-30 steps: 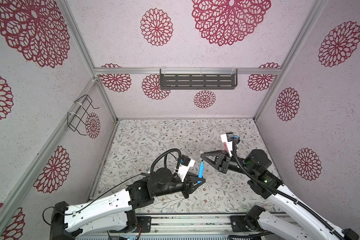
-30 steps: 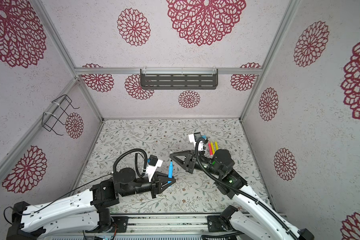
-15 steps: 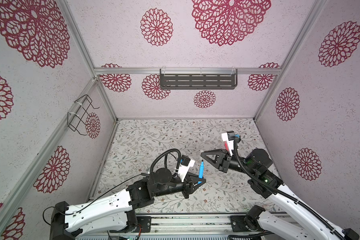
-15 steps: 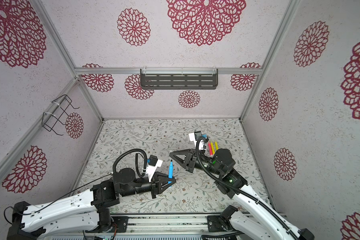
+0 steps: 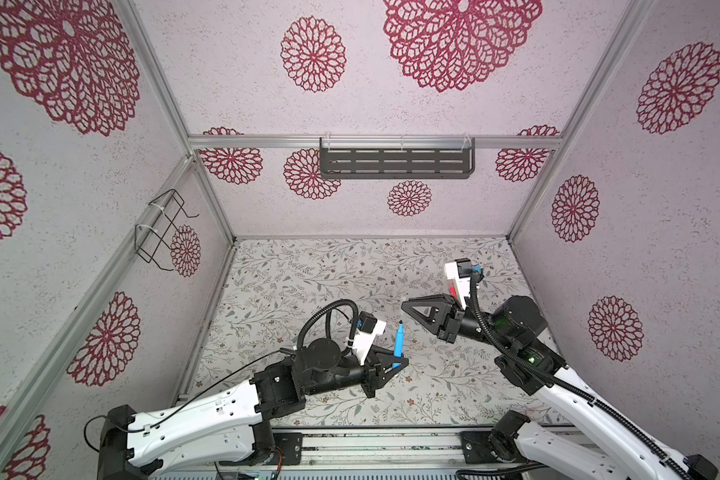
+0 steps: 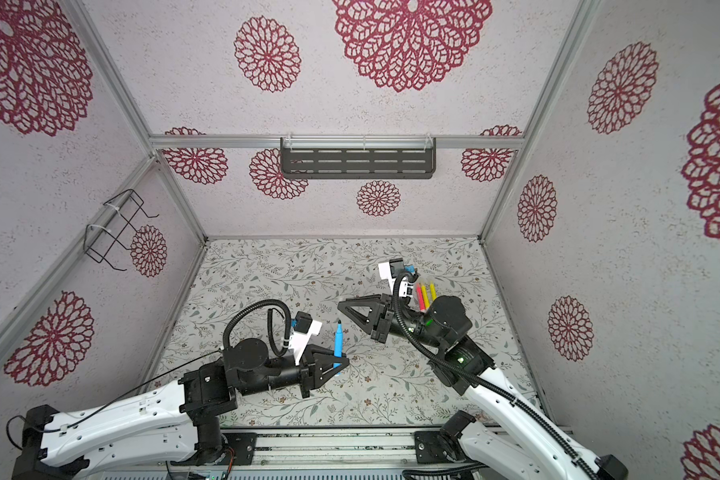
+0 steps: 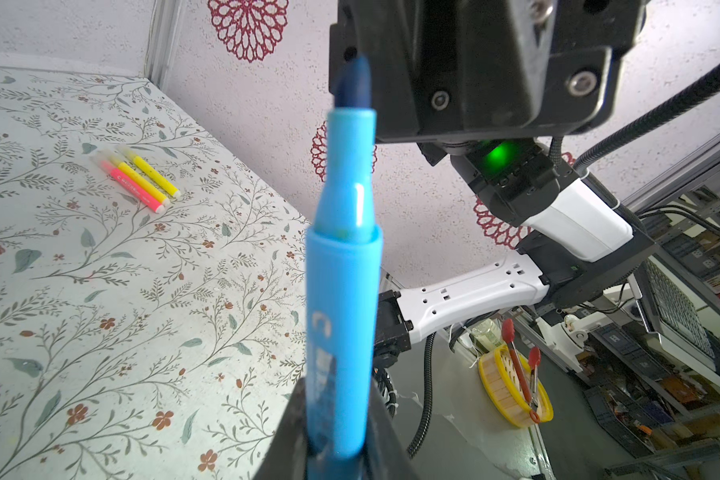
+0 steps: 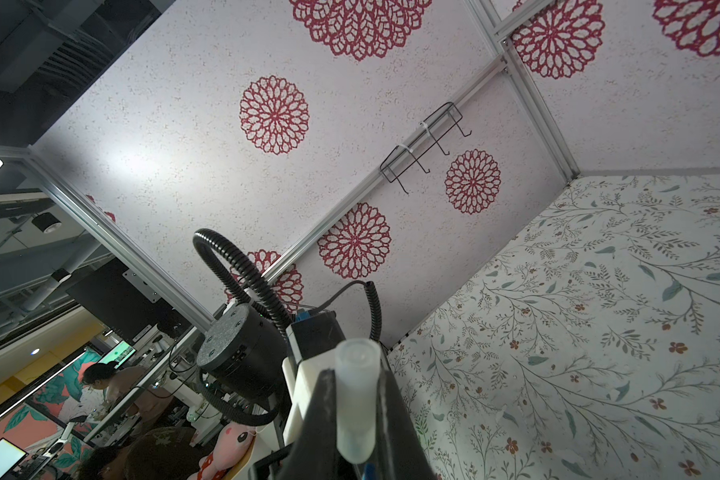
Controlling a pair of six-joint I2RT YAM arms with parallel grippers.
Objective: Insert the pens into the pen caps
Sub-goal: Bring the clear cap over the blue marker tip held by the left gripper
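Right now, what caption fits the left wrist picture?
Left fingers grip the uncapped blue pen; three more pens lie side by side on the flowery table.

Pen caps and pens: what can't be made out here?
- The clear cap in the right gripper: not visible in both top views, too small and colourless.
- The loose pens: too small to tell whether capped; the right wrist camera covers most in a top view.
- The blue pen: rear end hidden between the fingers of the left gripper, left wrist view.
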